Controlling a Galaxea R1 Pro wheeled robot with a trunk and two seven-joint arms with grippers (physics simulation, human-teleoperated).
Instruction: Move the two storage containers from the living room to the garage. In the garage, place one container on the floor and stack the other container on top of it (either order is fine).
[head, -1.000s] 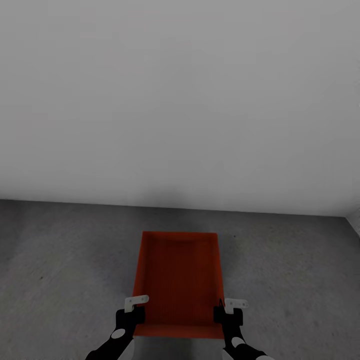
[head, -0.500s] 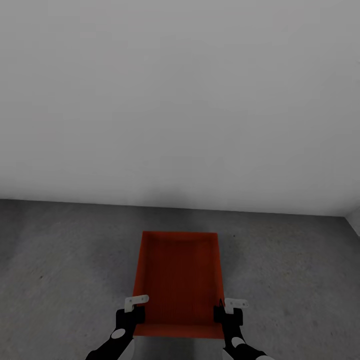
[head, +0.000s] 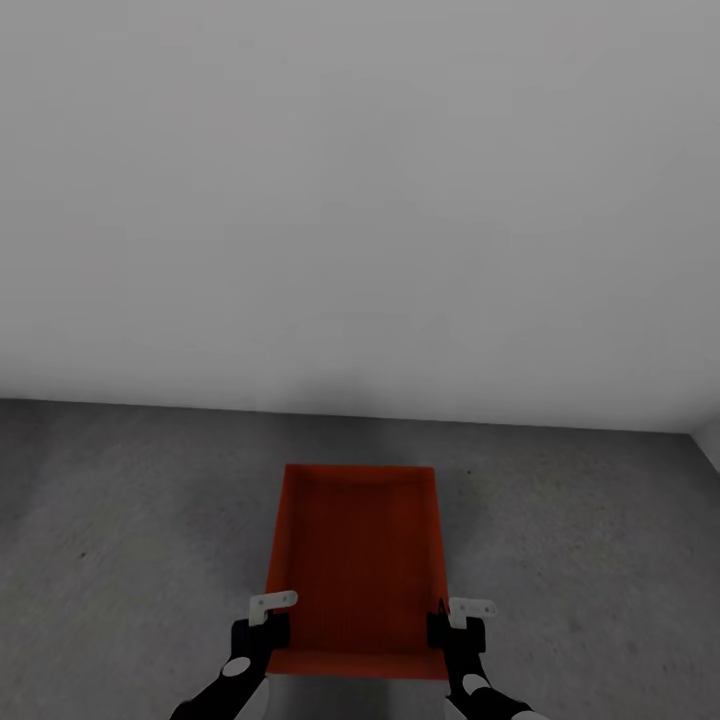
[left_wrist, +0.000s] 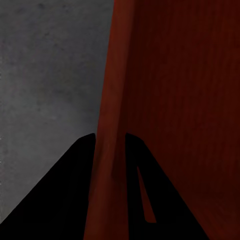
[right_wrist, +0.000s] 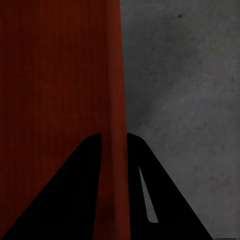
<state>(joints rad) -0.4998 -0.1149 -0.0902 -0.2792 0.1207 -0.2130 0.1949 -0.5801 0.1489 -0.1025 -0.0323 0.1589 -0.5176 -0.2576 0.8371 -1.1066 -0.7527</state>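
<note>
Where the left gripper (left_wrist: 109, 145) meets the storage container (head: 358, 560), its 2 dark fingers (left_wrist: 75, 170) straddle the thin orange-red side wall, 1 inside the box and 1 outside, pinching that wall between them. The right gripper (right_wrist: 114, 142) does the same on the opposite wall, its fingers (right_wrist: 145, 170) pressed against either face of the red panel. Both wrist views give this clamping closely, along with the faint ribbed grain of the container wall and the mottled dark grey floor (right_wrist: 185, 90) just past the outer finger. From the head camera the 2 grippers, left (head: 262, 628) and right (head: 455, 628), appear as black blocks with small white tabs, gripping the near ends of the 2 long sides, and the whole open box shows between them as a rectangle with a flat bottom. It lies low over the concrete floor (head: 120, 520), and whether it touches the floor I cannot tell. Beyond its far edge the floor runs to a plain pale grey wall (head: 360, 200), and a second wall meets it at a corner (head: 700, 435) on the right.
</note>
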